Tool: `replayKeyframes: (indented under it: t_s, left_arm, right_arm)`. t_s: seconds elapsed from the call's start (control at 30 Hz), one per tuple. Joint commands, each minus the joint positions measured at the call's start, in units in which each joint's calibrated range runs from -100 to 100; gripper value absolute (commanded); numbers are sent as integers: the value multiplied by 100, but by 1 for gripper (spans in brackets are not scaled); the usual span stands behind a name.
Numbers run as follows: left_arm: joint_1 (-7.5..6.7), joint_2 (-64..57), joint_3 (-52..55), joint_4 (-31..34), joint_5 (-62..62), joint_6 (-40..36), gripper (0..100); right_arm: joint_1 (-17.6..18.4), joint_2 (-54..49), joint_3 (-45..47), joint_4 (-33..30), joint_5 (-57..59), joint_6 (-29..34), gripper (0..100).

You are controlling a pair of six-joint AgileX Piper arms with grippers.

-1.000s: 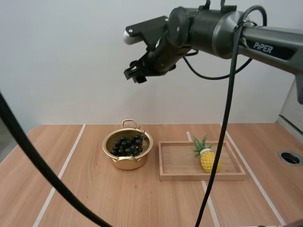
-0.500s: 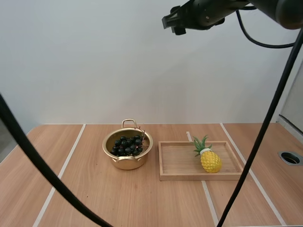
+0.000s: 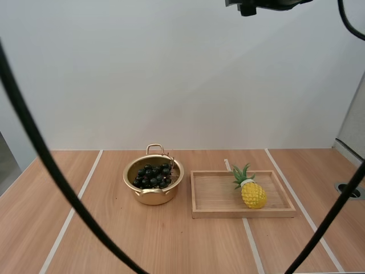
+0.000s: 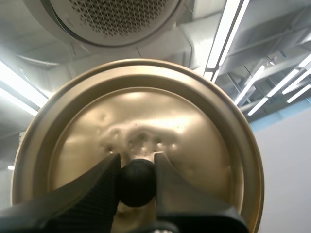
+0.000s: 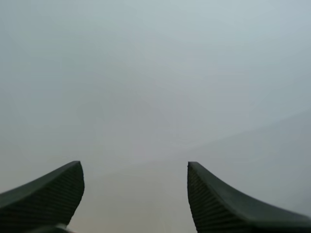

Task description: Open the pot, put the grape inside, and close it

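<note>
While the uncovered gold pot (image 3: 153,197) sits on the wooden table (image 3: 114,240) with the bunch of dark grapes (image 3: 153,176) already inside it, its gold lid (image 4: 194,145) is held by the left gripper (image 4: 136,162). In the left wrist view, that gripper's two fingers (image 4: 97,189) pinch the lid's black knob (image 4: 137,187) between their tips. In the high view a wooden tray (image 3: 217,197) lies just beside the pot, to its right and not touching it. A yellow toy pineapple (image 3: 252,194) with green leaves lies in the tray's right half. The right gripper (image 5: 135,170) stands wide, its ribbed fingers (image 5: 48,194) well apart with nothing between them. A dark piece of a robot arm (image 3: 268,4) juts in at the high view's upper edge, far above the table.
</note>
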Motion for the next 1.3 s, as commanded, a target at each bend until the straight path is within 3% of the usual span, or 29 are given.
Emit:
replayKeyframes:
  t_s: [0.0,0.13,0.2,0.3,0.6,0.9,1.27]
  left_arm:
    - [4,493,23,165,1244,-41,0]
    - [4,962,23,215,2128,-41,0]
    - [4,1164,23,238,2558,-52,0]
    - [4,1473,23,352,3211,-118,0]
    - [4,2172,259,512,3748,-30,0]
    - [4,2186,2159,439,3748,157,0]
    - [4,2162,4118,39,3220,503,0]
  right_arm:
    - [-57,-279,-158,-85,75,46,100]
    - [-57,-400,-450,-100,384,46,99]
    - [-57,-442,-635,-148,526,46,67]
    - [-57,-526,-844,-313,593,46,0]
    - [-57,-744,-1504,-329,905,57,0]
    - [-57,-949,-2101,-329,1042,57,0]
    - [-57,-1085,-2138,-329,1160,57,0]
